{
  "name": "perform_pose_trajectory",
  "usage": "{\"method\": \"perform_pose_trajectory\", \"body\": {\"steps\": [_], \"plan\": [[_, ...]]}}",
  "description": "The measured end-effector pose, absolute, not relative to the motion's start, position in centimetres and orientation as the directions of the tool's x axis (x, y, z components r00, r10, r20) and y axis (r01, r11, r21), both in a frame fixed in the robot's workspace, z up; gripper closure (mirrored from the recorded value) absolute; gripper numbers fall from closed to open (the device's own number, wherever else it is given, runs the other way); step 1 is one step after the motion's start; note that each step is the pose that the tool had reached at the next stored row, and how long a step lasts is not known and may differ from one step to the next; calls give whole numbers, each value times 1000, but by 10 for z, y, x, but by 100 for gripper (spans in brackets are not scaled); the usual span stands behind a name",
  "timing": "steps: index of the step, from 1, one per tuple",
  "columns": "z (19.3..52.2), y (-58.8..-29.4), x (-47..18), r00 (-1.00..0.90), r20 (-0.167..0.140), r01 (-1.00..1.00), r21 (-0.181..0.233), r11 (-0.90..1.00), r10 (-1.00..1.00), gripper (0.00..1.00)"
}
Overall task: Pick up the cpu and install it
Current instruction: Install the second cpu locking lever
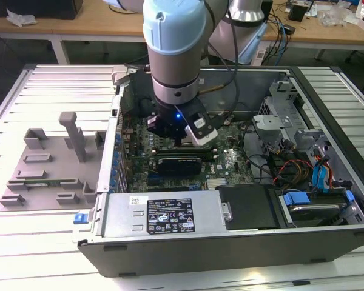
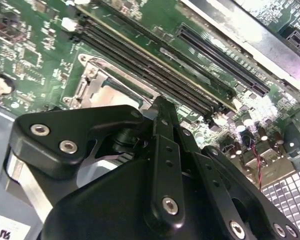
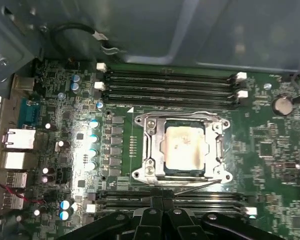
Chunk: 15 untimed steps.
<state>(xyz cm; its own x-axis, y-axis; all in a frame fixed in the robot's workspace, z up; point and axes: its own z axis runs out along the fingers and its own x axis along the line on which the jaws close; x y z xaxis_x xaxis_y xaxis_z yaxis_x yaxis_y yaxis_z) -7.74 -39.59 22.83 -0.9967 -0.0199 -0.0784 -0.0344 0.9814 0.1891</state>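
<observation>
Small silvery square cpu (image 3: 184, 146) sits inside the dark metal-framed socket (image 3: 140, 150). My black pincer (image 2: 162, 107) hangs just beside it, fingers apparently together, empty. Risk: dropping lower could scrape the memory slots (image 3: 170, 82).

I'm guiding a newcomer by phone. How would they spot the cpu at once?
Look inside the open computer case, at the green motherboard on its floor. In the first wrist view, the cpu lies within the square metal-framed socket, between banks of long black memory slots. It is the only flat, pale, silvery square there.
</observation>
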Motion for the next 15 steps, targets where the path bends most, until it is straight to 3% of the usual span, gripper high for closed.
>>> {"method": "perform_pose_trajectory", "body": {"steps": [8, 15], "plan": [[210, -395, -87, -997, -78, -2, 189, 982, 13, 89], [202, -393, -89, -996, -77, 31, 224, 974, 50, 89]]}}
